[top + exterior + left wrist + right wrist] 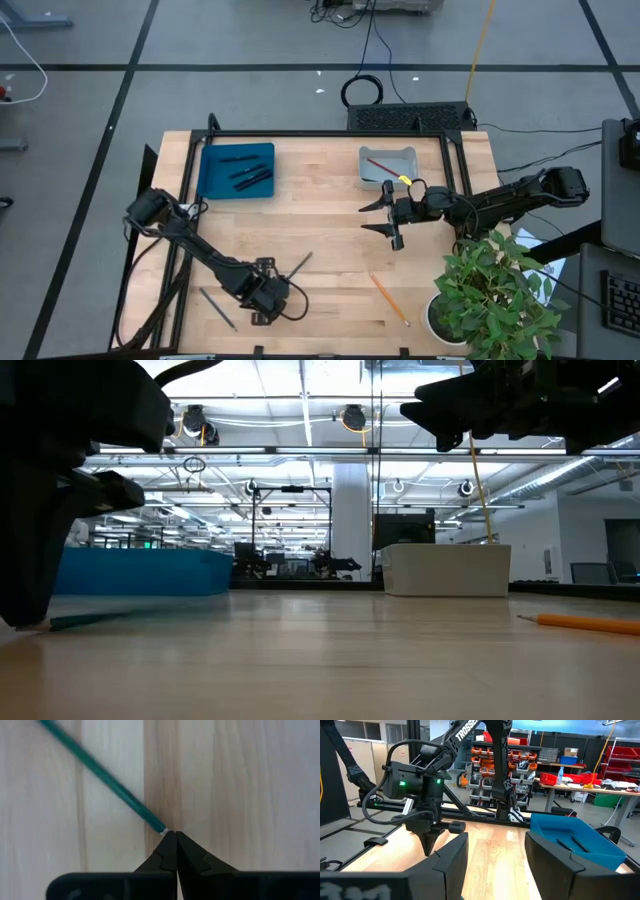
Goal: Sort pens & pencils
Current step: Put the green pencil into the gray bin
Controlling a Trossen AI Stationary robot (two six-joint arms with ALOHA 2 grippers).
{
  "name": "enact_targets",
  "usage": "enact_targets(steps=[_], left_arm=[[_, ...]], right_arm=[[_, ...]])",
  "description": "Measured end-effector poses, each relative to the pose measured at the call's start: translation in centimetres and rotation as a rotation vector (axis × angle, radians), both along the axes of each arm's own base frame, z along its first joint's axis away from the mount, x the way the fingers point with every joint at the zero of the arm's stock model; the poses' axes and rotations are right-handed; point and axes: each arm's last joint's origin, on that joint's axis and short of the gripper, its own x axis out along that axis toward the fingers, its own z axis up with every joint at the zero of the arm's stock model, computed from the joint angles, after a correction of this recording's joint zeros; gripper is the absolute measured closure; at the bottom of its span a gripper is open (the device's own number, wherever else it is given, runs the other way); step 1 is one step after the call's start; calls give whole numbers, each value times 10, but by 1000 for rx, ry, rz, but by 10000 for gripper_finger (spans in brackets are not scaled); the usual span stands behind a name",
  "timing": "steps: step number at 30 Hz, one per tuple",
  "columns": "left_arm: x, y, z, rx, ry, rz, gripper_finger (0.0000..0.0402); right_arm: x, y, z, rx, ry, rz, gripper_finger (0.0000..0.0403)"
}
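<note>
Your left gripper (268, 300) is sitting low over the near part of the wooden table (320, 215), with its fingers pressed fully together and holding nothing. In the left wrist view the closed fingertips (170, 840) are pointing down at the boards, and the end of a teal pencil (102, 772) is lying just beside them, almost touching the tips but not between them. From above, that same slim stick (299, 266) is angling away from the gripper toward the table's middle. A second dark stick (216, 307) is lying on the wood on the other side of the left gripper, near the front-left corner.

Your right gripper (390, 213) is hovering above the table beside the grey bin (410, 156), its jaws standing partly open and empty. A red pencil (379, 164) is lying inside that bin. The orange pencil (388, 298) is resting on the boards well apart from both grippers, near the potted plant (495, 290); the low view is showing it flat on the table surface (580, 623).

The pens (245, 174) are lying in the blue tray (213, 178) at the far-left part of the table, well away from either gripper.
</note>
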Motion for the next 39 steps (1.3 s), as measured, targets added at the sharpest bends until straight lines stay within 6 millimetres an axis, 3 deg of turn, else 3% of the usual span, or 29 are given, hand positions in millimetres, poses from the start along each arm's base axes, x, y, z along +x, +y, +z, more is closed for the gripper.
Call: enact_targets(steps=[11, 15, 22, 26, 33, 39], left_arm=[[3, -1, -4, -8, -6, -17, 401], [3, -1, -4, -8, -4, -17, 401], [3, 0, -4, -13, -1, -14, 401], [3, 0, -4, -10, -2, -17, 401], [3, 0, -4, -10, 0, -18, 401], [3, 0, -4, -4, 3, -34, 401]], right_arm=[[0, 0, 0, 2, 3, 0, 218], [1, 0, -2, 90, 22, 2, 218], [15, 0, -35, 121, 196, -8, 218], [44, 0, -50, 97, 276, -15, 218], [123, -5, -72, 57, 434, -31, 218], [159, -1, -90, 6, 412, 105, 218]])
